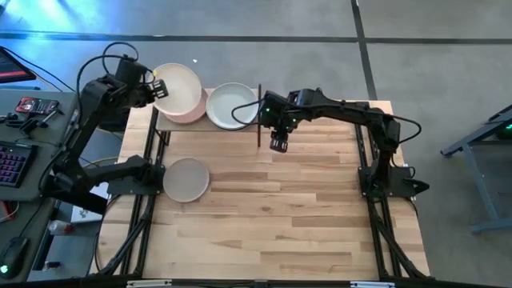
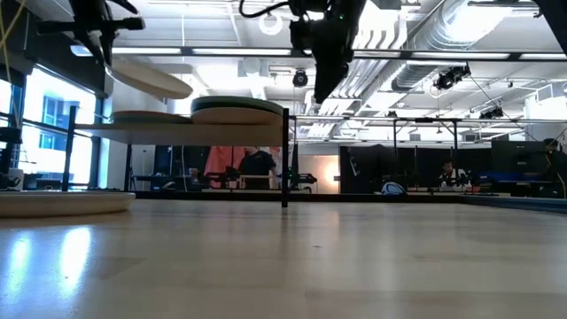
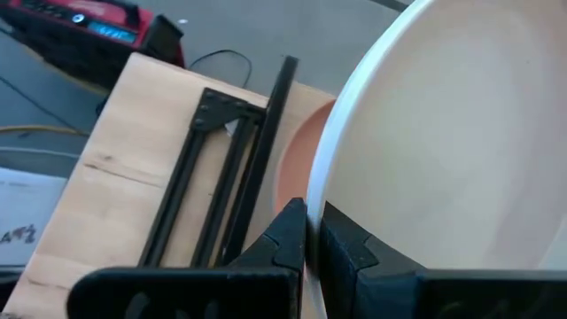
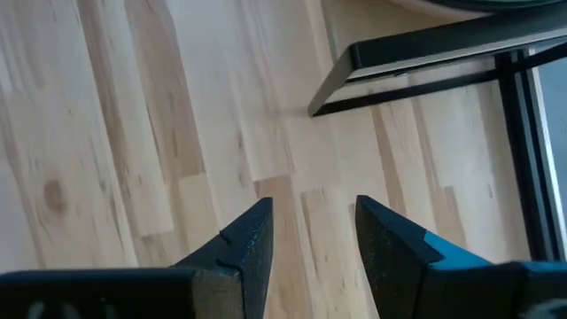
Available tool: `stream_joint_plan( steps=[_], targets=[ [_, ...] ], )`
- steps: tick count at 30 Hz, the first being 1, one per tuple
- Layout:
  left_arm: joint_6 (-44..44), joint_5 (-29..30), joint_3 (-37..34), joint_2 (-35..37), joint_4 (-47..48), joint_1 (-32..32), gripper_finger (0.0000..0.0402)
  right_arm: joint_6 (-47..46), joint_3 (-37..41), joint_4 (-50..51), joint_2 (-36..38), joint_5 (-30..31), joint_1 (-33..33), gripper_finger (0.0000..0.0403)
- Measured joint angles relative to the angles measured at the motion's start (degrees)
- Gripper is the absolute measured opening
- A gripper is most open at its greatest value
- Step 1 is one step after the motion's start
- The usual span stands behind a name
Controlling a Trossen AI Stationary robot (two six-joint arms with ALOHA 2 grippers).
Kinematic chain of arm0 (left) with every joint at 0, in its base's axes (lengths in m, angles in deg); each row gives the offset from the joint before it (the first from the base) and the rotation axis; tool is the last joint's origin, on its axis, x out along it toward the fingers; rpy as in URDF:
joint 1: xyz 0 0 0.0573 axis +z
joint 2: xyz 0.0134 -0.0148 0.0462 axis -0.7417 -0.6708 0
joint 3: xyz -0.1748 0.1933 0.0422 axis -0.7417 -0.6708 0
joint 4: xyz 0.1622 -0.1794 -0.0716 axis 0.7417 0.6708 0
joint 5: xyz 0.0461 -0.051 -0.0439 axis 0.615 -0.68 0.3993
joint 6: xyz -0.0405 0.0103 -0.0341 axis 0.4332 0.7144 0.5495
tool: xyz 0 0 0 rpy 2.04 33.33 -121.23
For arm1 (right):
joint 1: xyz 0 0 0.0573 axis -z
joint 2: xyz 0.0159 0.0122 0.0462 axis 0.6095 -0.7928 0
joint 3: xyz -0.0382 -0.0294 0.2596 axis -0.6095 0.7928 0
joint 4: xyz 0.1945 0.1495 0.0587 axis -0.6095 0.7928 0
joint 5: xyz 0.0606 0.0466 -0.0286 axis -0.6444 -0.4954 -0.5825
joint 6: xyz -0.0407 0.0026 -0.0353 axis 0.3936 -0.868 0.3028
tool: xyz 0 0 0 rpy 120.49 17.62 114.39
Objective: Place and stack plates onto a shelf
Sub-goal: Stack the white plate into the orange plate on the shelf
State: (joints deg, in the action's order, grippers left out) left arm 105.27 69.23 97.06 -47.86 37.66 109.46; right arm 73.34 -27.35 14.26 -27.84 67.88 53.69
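My left gripper (image 1: 158, 86) is shut on a cream plate (image 1: 179, 86), which it holds tilted over the shelf's left end. Under it a pink plate (image 1: 187, 114) lies flat on the shelf (image 1: 172, 126). A pale grey-green plate (image 1: 232, 106) lies on the shelf's right half, seen edge-on in the low view (image 2: 237, 108). A grey-beige plate (image 1: 186, 179) rests flat on the tabletop near the left arm's base. My right gripper (image 1: 278, 142) is open and hangs above the bare tabletop just right of the shelf, pointing down (image 4: 312, 221). My left gripper pinches the cream plate's rim (image 3: 315, 199) between its two fingers, one finger over the rim and one under it, coming from the table's left side. The plate is lifted clear and tilted, its held edge higher, above the pink plate (image 3: 295, 164).
The shelf's thin black legs (image 1: 259, 114) stand between my right gripper and the plates; its foot frame shows in the right wrist view (image 4: 416, 51). Bare tabletop (image 1: 304, 216) stretches to the right and near side. A keyboard and tools lie on a side table (image 1: 24, 120) at left.
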Motion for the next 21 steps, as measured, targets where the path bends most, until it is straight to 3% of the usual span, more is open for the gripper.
stream_joint_plan(
  steps=[21],
  targets=[
    [-1.0, -2.2, 0.0, -12.4, 0.5, 1.5, 0.0007, 2.6, 0.0, 0.8, 0.0, 0.0, 0.9, 0.0138]
  ],
)
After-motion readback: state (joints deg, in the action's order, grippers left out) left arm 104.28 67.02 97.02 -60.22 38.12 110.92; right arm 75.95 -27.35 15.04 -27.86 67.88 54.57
